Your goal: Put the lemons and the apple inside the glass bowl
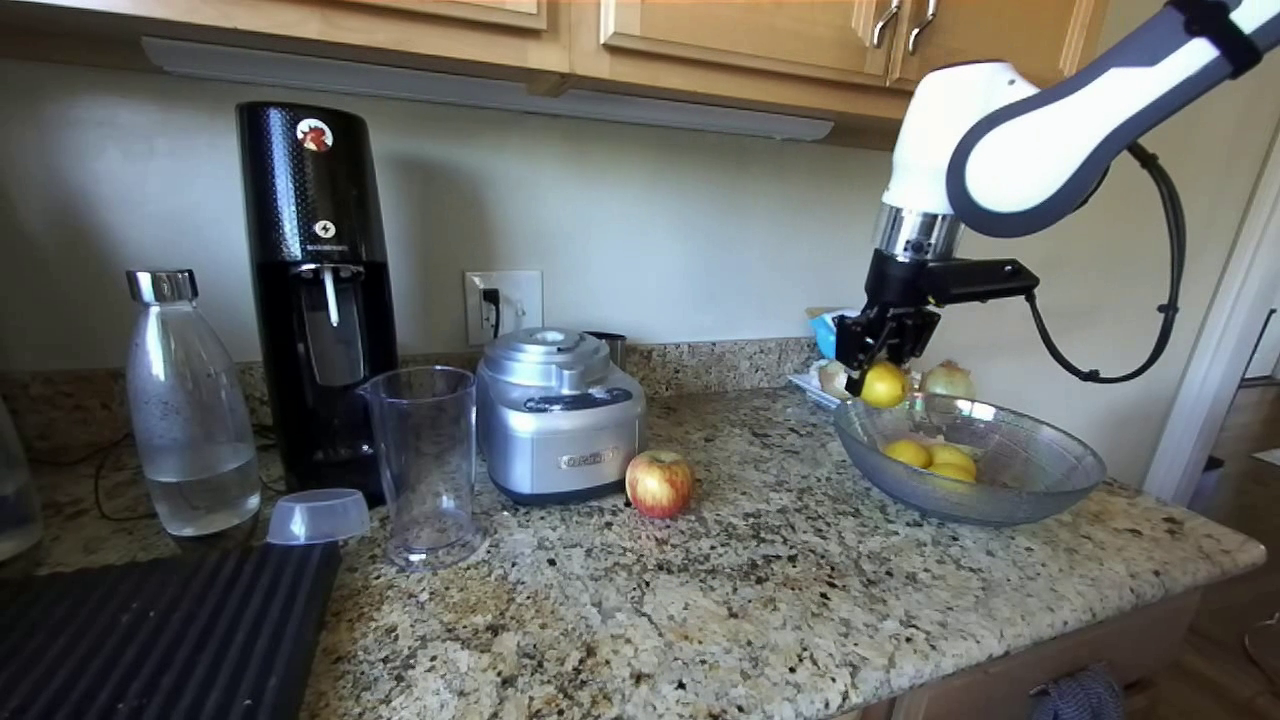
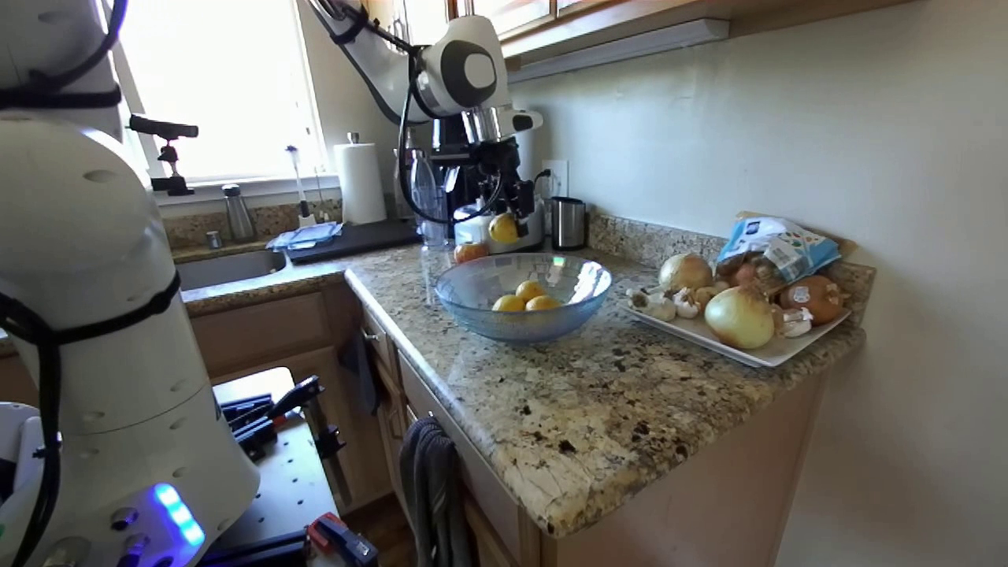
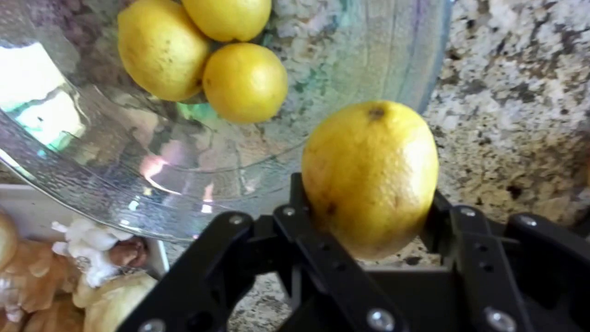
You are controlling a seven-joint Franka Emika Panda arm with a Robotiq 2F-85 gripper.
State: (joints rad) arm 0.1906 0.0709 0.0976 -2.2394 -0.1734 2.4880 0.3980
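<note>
Apple [image 1: 659,484] on the surface [image 1: 740,600], just beside the silver appliance [image 1: 560,435]: outside, not done. Going right, tool [image 3: 368,198] is clamped around one lemon [image 1: 885,385], up near the rim of the glass bowl [image 1: 1010,497]; can't tell if it's fully over the opening. Looks like the placing step, probably needs shifting inward before letting go. In the glass bowl, three lemons [image 1: 950,460] bunched together, done. Left to do: the held lemon, then the apple; past halfway, I'd say.
</note>
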